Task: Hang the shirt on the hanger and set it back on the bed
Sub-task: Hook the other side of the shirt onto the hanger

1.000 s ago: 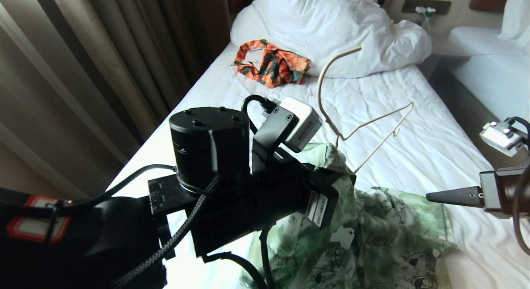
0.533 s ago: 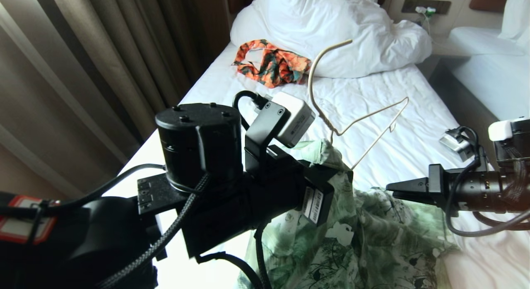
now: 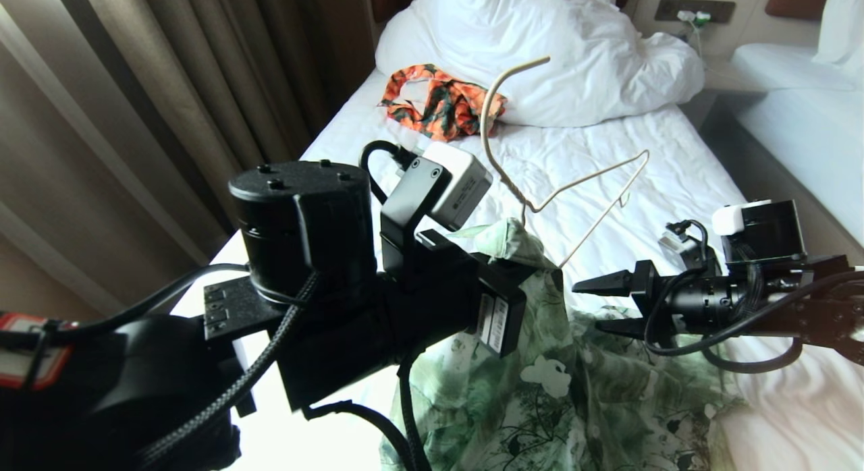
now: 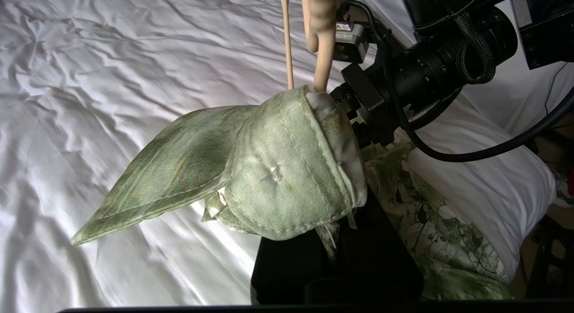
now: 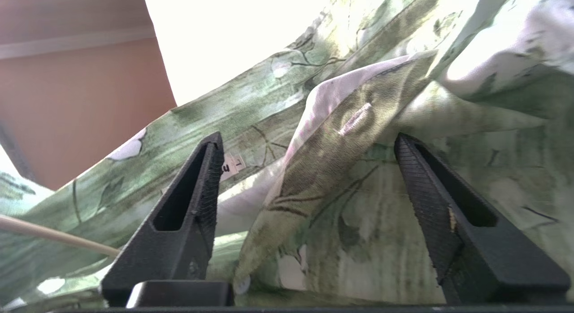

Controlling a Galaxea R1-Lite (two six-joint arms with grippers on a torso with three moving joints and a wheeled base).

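The shirt [image 3: 574, 383] hangs from its collar, which I hold raised in the left tool [image 3: 523, 272]; the body trails down and spreads onto the bed [image 3: 675, 187] at the near edge. The fabric is light and dark green with white flowers and dark vine lines. A small white tag sits inside the shirt; its print is too small to read.

The hanger [image 3: 540, 181] stands upright out of the collar, hook uppermost and curving away from the curtain [image 3: 169, 86] side, one shoulder wire slanting out toward my right. Its lower part is hidden in the cloth.

The left tool is closed on the collar. The right tool [image 3: 604, 306] sits level, just beside the shirt, jaws spread wide, gripping nothing.

An orange patterned garment [image 3: 439, 110] lies near the duvet [image 3: 540, 52].
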